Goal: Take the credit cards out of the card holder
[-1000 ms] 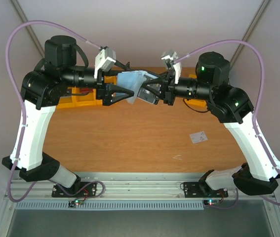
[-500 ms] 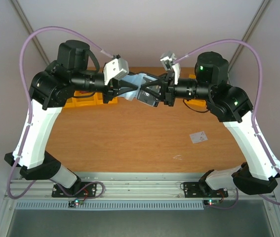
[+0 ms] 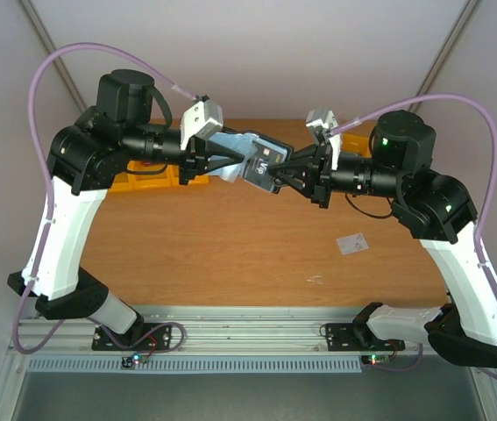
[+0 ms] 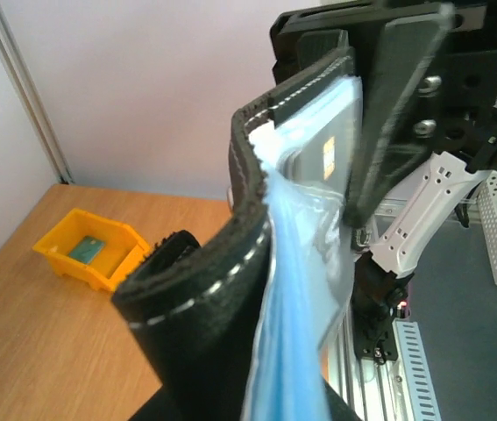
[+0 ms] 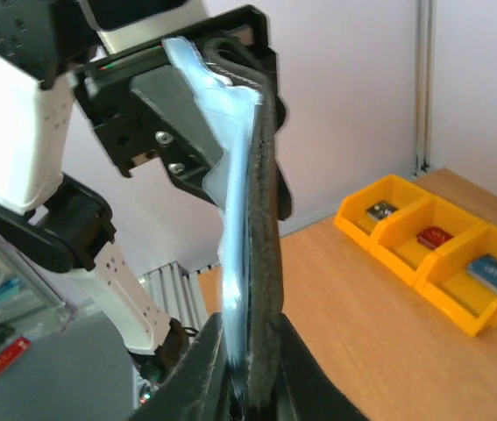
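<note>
Above the wooden table [image 3: 230, 237] the card holder [image 3: 252, 158] hangs in mid-air, my left gripper [image 3: 229, 164] clamped on it. My right gripper [image 3: 283, 173] straddles its other edge; gripping or loose, I cannot tell. I should hold the left firm and pinch only a card.

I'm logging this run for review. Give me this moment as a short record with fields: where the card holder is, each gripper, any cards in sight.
card holder: in the air above the table
left gripper: shut on the card holder's left end
right gripper: fingers flank its right end; grip unclear
whitish card: flat on the table, right side
card with chip: inside the holder's clear pocket
</note>
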{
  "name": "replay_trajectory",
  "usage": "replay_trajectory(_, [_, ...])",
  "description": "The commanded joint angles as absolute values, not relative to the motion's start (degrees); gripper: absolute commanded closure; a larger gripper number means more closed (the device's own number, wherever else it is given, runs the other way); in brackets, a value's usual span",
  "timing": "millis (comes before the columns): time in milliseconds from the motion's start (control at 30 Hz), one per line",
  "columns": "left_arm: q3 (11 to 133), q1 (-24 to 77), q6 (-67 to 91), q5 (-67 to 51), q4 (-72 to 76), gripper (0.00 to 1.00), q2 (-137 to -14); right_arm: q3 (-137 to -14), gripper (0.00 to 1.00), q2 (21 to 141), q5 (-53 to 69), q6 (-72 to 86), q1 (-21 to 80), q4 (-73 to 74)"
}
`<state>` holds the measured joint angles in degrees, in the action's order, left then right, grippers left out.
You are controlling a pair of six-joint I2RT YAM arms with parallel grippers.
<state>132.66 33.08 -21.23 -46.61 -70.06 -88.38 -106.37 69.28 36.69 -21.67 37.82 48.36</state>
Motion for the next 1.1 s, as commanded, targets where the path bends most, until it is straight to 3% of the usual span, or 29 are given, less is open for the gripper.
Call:
replay_trajectory(0, [134.07, 32.84, -19.21, -50.09, -68.23, 1.00, -88.33, -105.40, 0.99, 68.91, 33.53, -20.86, 37.40, 49.49])
replay_trajectory(67, [133.68, 32.87, -18.33, -48.95, -67.82, 1.00, -88.18, -104.66, 0.99, 68.27, 31.09, -20.24, 37.42, 49.28])
replay_trajectory(100, [133.11, 32.86, -17.66, -47.15, -67.06, 0.90, -87.99, -104.40, 0.99, 67.88, 29.45, -19.66, 37.39, 49.29])
replay_trajectory(167, [131.34, 32.79, -14.10, -38.25, -65.07, 0.52, -87.48, -104.19, 0.99, 67.49, 24.70, -18.70, 37.29, 50.44])
replay_trajectory(200, [130.04, 32.66, -13.08, -31.63, -63.97, 0.41, -87.16, -104.40, 0.99, 67.65, 20.78, -17.93, 37.25, 51.94])
replay_trajectory(333, [125.52, 30.20, -9.09, -0.07, -58.65, 0.26, -87.08, -109.53, 0.99, 73.17, -3.22, -12.66, 37.26, 65.66])
replay_trajectory(467, [125.83, 26.65, -1.75, -1.28, -58.16, 0.28, -86.97, -118.69, 0.99, 82.19, -25.83, -8.25, 37.73, 83.96])
replay_trajectory(567, [125.78, 27.01, -2.10, -17.65, -58.71, 0.41, -86.67, -122.16, 0.99, 88.68, -37.56, -8.00, 40.33, 92.65])
replay_trajectory(667, [123.28, 28.98, -1.79, -30.23, -58.73, 0.45, -86.25, -125.79, 0.99, 95.32, -41.53, -6.34, 41.87, 100.15])
replay_trajectory(900, [117.30, 32.22, 4.28, -40.55, -56.50, 0.50, -86.16, -126.70, 0.99, 97.22, -18.52, -8.02, 41.96, 91.80])
replay_trajectory(1067, [112.83, 32.34, 9.01, -44.04, -54.76, 0.74, -85.40, -121.45, 0.99, 91.03, 6.13, -9.05, 41.06, 77.16])
